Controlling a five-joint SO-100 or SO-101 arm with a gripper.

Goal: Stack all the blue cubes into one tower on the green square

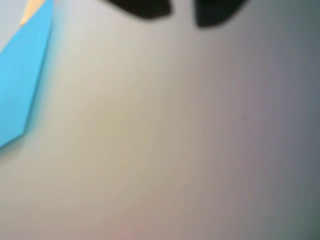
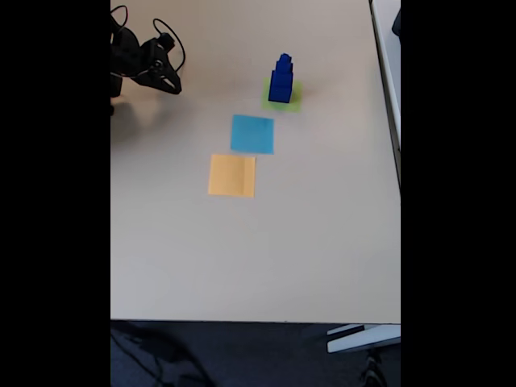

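Blurred black gripper (image 1: pixel 182 12) fingertips sit slightly parted and empty at the wrist view's top edge; upper centre in the fixed view, the stepped dark blue cube tower (image 2: pixel 280 79) stands on the yellow-green paper square (image 2: pixel 293 100).

Fixed view hangs high, looking straight down on the whole table (image 2: pixel 322 242). Wrist view sits low and blurry over it. Both catch the blue paper (image 2: pixel 252 134), at 9 o'clock in the wrist view (image 1: pixel 20 75).

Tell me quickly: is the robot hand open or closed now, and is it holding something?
Hand: open and holding nothing; in the wrist view the two dark fingers show a gap over the bare table.
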